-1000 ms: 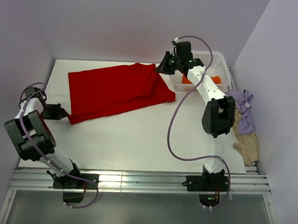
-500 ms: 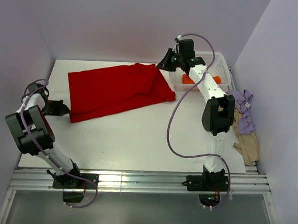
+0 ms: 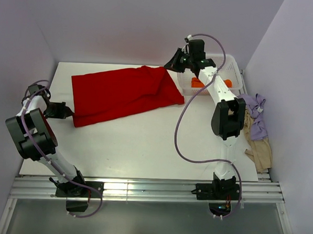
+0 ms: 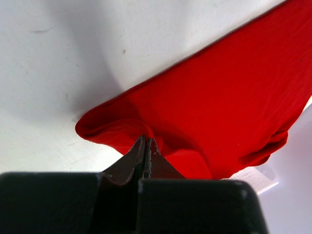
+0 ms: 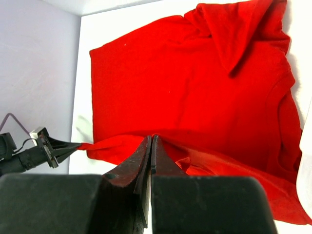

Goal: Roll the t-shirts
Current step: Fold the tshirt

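A white mesh basket [image 3: 233, 66] stands at the far right corner of the white surface [image 3: 144, 142], close to the right wall; pale lilac walls [image 3: 124, 26] close in three sides. A metal rail [image 3: 152, 192] runs along the near edge.

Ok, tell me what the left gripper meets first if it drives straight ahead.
The bright red cotton t-shirt: the left gripper is shut on its corner fold, so going straight on would likely just push deeper into that cloth.

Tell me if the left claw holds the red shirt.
Yes, the left claw is shut on a corner fold of the red shirt.
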Motion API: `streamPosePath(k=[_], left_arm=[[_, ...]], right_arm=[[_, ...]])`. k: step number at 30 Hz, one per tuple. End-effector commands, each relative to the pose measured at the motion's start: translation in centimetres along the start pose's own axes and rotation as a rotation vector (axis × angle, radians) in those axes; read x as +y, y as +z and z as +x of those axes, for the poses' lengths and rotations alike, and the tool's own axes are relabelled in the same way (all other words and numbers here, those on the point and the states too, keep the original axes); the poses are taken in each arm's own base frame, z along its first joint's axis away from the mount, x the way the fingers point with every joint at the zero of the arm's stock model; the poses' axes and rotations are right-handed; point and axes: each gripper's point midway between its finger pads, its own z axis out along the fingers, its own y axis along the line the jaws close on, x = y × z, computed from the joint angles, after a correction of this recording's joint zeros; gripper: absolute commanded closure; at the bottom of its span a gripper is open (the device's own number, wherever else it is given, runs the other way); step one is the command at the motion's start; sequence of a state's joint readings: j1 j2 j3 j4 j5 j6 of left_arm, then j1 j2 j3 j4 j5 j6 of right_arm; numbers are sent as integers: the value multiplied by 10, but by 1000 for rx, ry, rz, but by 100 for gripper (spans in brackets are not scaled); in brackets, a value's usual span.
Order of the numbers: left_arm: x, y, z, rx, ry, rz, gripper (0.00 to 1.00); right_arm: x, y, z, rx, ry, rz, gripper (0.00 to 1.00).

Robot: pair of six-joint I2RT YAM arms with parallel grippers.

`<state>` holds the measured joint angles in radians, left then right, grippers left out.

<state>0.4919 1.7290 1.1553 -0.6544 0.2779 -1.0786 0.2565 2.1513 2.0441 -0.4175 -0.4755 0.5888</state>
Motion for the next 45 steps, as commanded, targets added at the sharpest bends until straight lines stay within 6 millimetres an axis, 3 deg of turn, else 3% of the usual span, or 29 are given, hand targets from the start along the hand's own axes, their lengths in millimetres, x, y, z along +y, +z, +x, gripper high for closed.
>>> streamPosePath(k=[1, 11, 13, 15, 17, 18, 19, 22, 26, 28, 29, 30, 31, 32, 33, 34, 35, 37, 38, 39, 40, 41, 44, 45], left_arm=[[-19, -9, -3, -4, 18, 53, 99], [-29, -11, -2, -2, 51, 129, 98], [-33, -10, -2, -1, 65, 155, 87], [-34, -10, -2, 3, 74, 169, 82], [-34, -9, -1, 9, 81, 169, 73], [-33, -9, -2, 3, 83, 165, 61], [-34, -9, -2, 4, 88, 165, 55], [-35, -11, -3, -5, 112, 172, 39], [-40, -19, -4, -19, 141, 205, 31], [-44, -27, -4, -39, 174, 229, 30], [-47, -30, -5, -47, 190, 243, 30], [-49, -36, -2, -53, 212, 258, 30], [-48, -39, -2, -61, 240, 265, 31], [-44, -38, 0, -63, 252, 265, 31], [-44, -44, 4, -74, 273, 276, 31], [-41, -45, 7, -81, 286, 279, 31], [-36, -39, 17, -66, 309, 305, 31], [-39, -48, 36, -42, 356, 402, 30], [-26, -39, 50, 0, 358, 419, 29], [-33, -48, 60, 1, 398, 487, 24], [-22, -41, 66, 9, 395, 479, 21], [-20, -41, 71, 7, 411, 484, 17], [-10, -40, 76, -20, 423, 476, 14], [-9, -42, 77, -30, 431, 485, 13]], right_arm=[[15, -5, -26, -63, -17, -64, 100], [11, 8, -30, -67, 6, -86, 100], [8, 10, -32, -71, 18, -89, 98], [7, 12, -34, -76, 25, -96, 89], [5, 13, -35, -80, 30, -96, 75], [6, 12, -36, -81, 28, -100, 62], [7, 11, -36, -83, 29, -100, 57], [8, 8, -36, -91, 24, -98, 48], [15, -6, -34, -96, 5, -103, 42], [7, -9, -22, -77, 5, -82, 42], [15, -22, -24, -97, -12, -84, 42], [-1, -21, -3, -61, 7, -49, 42], [-5, -25, 5, -61, 2, -34, 42], [0, -40, 0, -106, -23, -26, 42], [-21, -38, 24, -72, 5, 25, 44], [-27, -43, 31, -75, 17, 45, 44], [-38, -50, 42, -83, 29, 84, 44], [-48, -58, 53, -99, 57, 117, 44], [-43, -67, 49, -144, 68, 105, 44], [-62, -66, 69, -135, 100, 150, 43], [-68, -69, 72, -156, 132, 167, 41], [-79, -73, 85, -161, 151, 188, 39], [-89, -76, 88, -215, 186, 189, 37], [-99, -76, 98, -207, 201, 206, 37]])
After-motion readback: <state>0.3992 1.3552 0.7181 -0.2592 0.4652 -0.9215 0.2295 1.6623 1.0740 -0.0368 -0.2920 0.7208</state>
